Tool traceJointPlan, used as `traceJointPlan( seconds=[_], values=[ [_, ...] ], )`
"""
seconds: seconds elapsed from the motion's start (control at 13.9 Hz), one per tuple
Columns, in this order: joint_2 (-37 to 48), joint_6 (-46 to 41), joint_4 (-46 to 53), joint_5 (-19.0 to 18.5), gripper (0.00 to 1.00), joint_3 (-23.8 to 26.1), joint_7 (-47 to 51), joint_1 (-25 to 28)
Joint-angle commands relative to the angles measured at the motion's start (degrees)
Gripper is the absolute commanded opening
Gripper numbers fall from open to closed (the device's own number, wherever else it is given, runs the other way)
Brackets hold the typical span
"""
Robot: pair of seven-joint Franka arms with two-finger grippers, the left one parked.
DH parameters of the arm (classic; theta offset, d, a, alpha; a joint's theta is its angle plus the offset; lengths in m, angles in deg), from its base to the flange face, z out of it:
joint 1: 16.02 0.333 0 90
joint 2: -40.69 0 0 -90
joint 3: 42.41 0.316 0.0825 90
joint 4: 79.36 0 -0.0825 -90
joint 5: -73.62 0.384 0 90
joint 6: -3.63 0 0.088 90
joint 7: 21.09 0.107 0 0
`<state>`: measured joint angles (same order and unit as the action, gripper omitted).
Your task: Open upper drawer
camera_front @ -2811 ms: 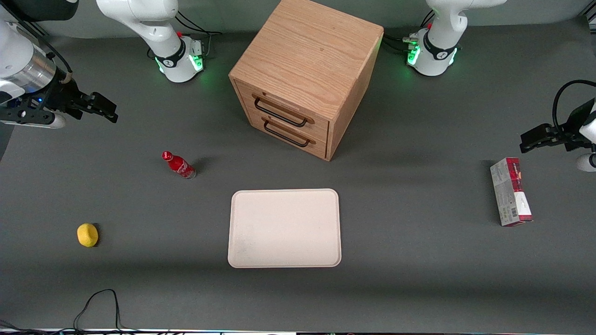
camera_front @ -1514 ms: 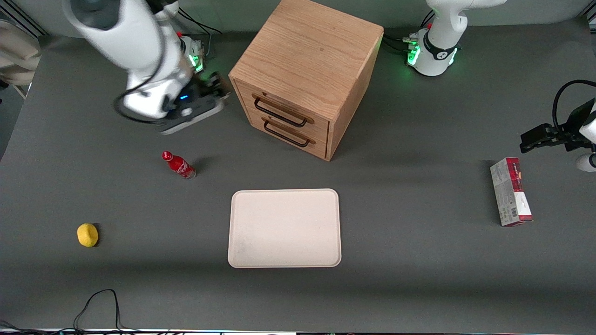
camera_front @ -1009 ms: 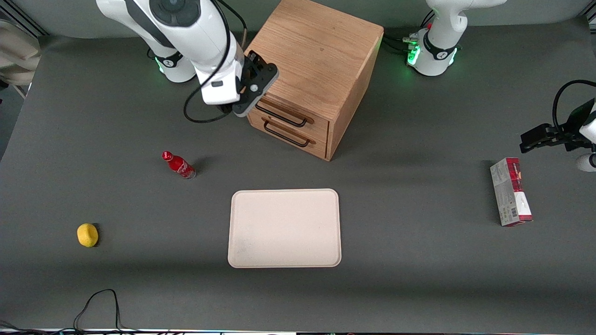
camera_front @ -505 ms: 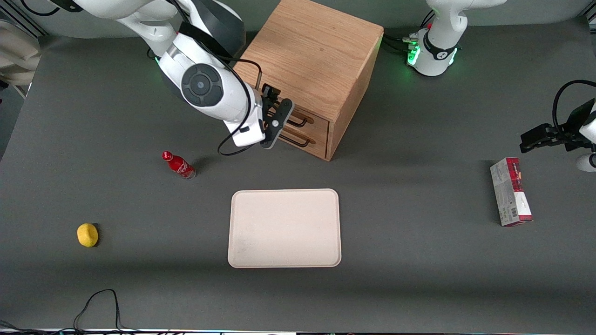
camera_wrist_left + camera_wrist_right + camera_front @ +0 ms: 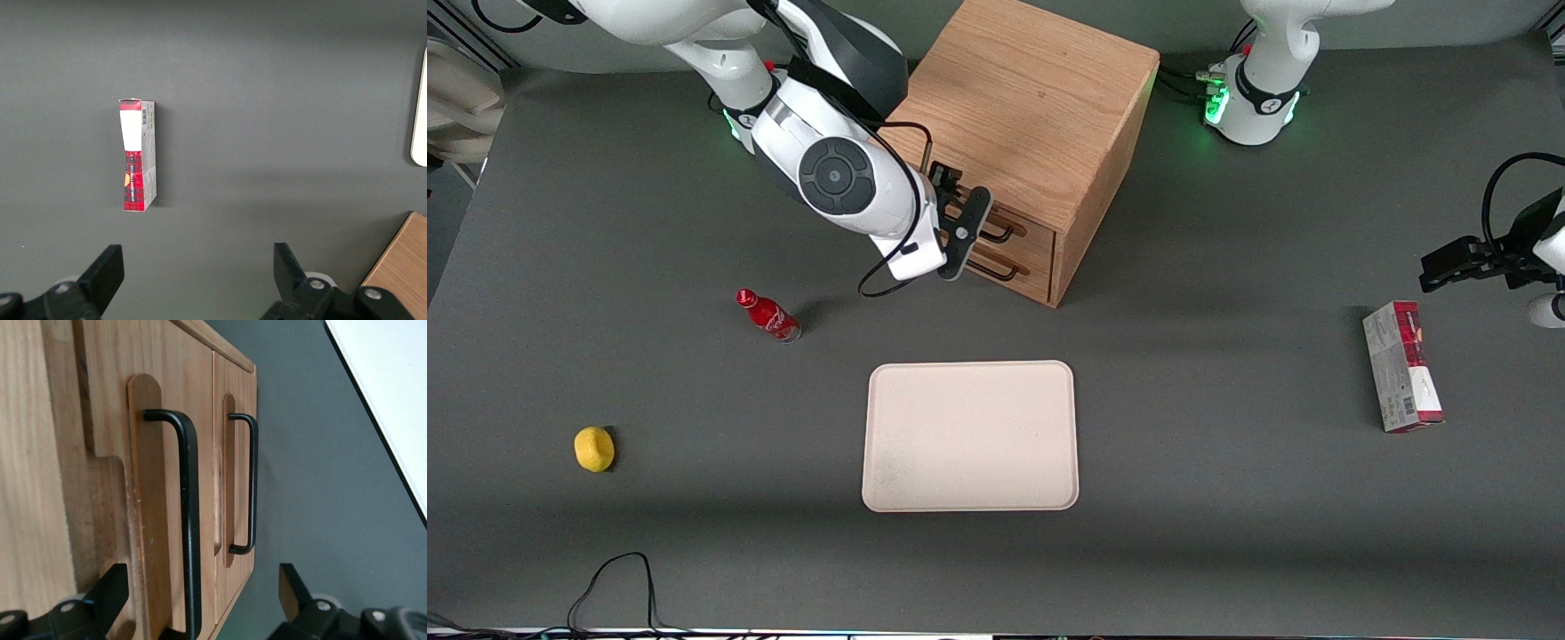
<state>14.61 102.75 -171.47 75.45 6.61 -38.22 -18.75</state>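
The light oak cabinet (image 5: 1023, 98) stands at the back middle of the table, both drawers shut. The upper drawer (image 5: 1030, 233) has a long black wire handle (image 5: 190, 520). The matching lower drawer (image 5: 1032, 269) sits under it with its own handle (image 5: 251, 480). My right gripper (image 5: 960, 212) is right in front of the drawer fronts and hides most of them in the front view. In the right wrist view the gripper (image 5: 200, 600) is open, its fingers (image 5: 110, 593) standing either side of the upper handle and not touching it.
A cream tray (image 5: 970, 436) lies nearer the front camera than the cabinet; its edge shows in the wrist view (image 5: 387, 387). A red bottle (image 5: 767, 315) and a yellow fruit (image 5: 594, 448) lie toward the working arm's end. A red-and-white box (image 5: 1402, 366) lies toward the parked arm's end.
My right arm has swung in from the working arm's end of the table to the cabinet front. Over the last half second it edged slightly closer along the drawer fronts. The drawers have not moved.
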Motion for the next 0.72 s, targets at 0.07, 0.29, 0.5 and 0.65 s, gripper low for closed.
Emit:
traceJointPlan(
  seconds=[0.07,0.29,0.5,0.65],
  values=[
    [0.4,1.5,-1.3,0.5,1.00,-0.4,-3.6,-0.4],
    [-0.7,2.3,-1.3,0.0,1.00,-0.9,-4.2,-0.4],
    [-1.7,2.8,-1.2,-0.3,1.00,-0.9,-4.5,-0.4],
    [-2.1,4.1,-1.3,-0.4,1.00,-0.9,-4.5,-0.1]
  ],
)
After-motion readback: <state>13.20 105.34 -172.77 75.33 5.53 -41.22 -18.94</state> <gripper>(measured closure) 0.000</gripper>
